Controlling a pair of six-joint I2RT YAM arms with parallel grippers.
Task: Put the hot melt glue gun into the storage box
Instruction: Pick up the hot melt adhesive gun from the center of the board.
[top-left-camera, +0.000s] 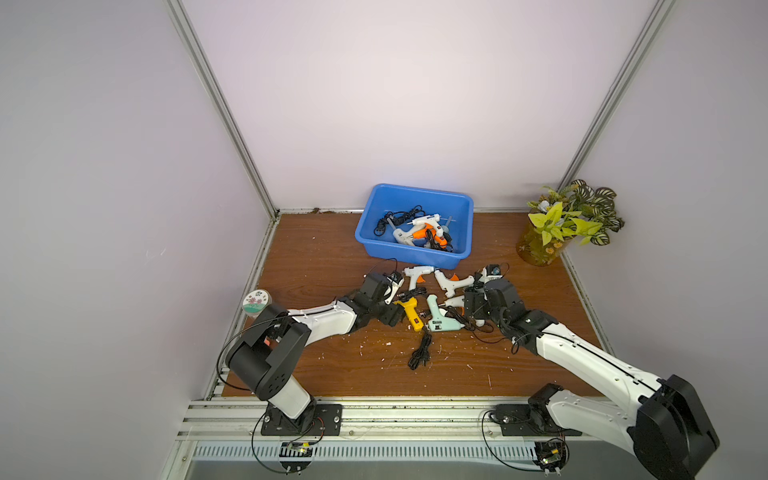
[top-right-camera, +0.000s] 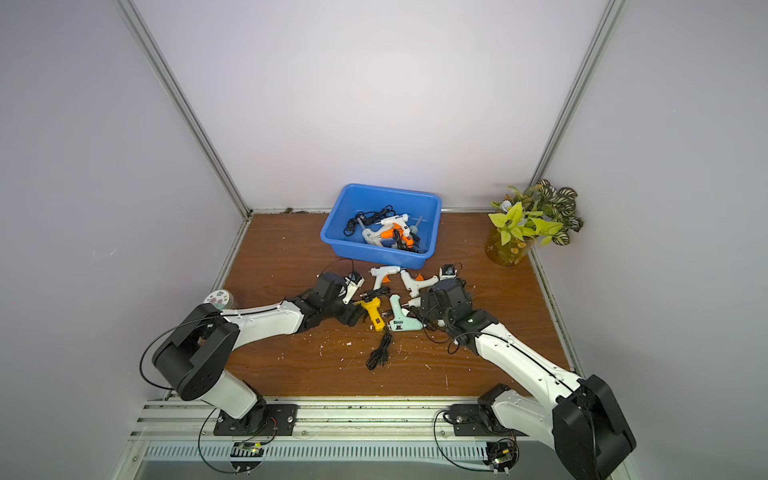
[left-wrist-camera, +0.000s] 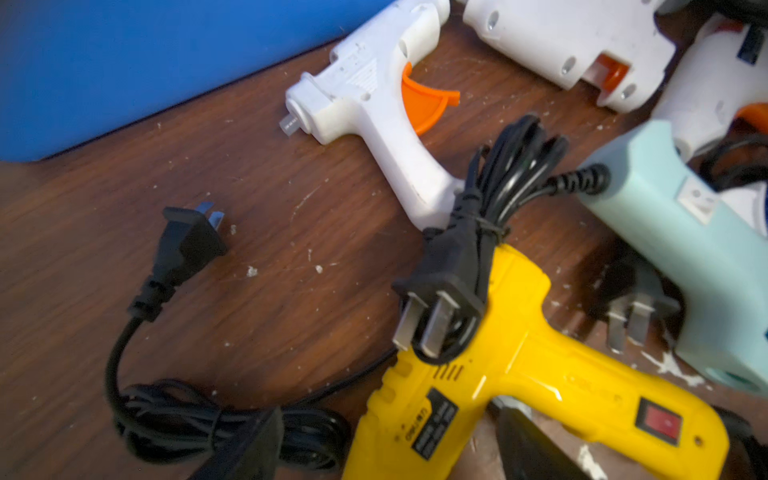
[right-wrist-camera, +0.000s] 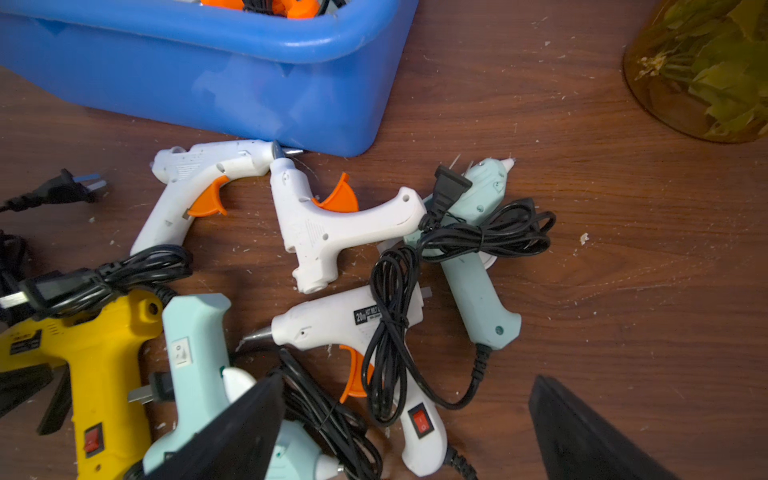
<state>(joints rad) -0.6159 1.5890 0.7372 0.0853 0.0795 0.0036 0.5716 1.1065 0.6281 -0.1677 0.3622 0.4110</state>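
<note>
Nearest first:
- Well short of the storage box (top-left-camera: 407, 254), a bundled black cord (top-left-camera: 419, 351) lies loose on the wooden table (top-left-camera: 332, 374).
- Somewhat closer to the box, the left gripper (left-wrist-camera: 388, 409) is lowered over the yellow glue gun (left-wrist-camera: 519, 374). Its jaws stand apart, one on each side of the gun's body (a gap shows beside one finger), so nothing is pinched.
- At about the same distance from the box, the right gripper (right-wrist-camera: 409, 378) hangs released, jaws spread wide. It is above a switch-handled white glue gun (right-wrist-camera: 374, 328) draped in its own cord, and grasps nothing.
- Between the two grippers, a mint glue gun (top-left-camera: 438, 320) lies flat just beside the yellow one.
- Right in front of the box's near wall lie two orange-triggered white glue guns (top-left-camera: 415, 276), one nozzle close against the wall's base.
- Inside the box sit a white gun (top-left-camera: 415, 226), an orange gun (top-left-camera: 432, 235) and tangled black cords (top-left-camera: 395, 218).
- Off to the box's right, in the far corner, stands an amber vase (top-left-camera: 536, 249) of leaves.
</note>
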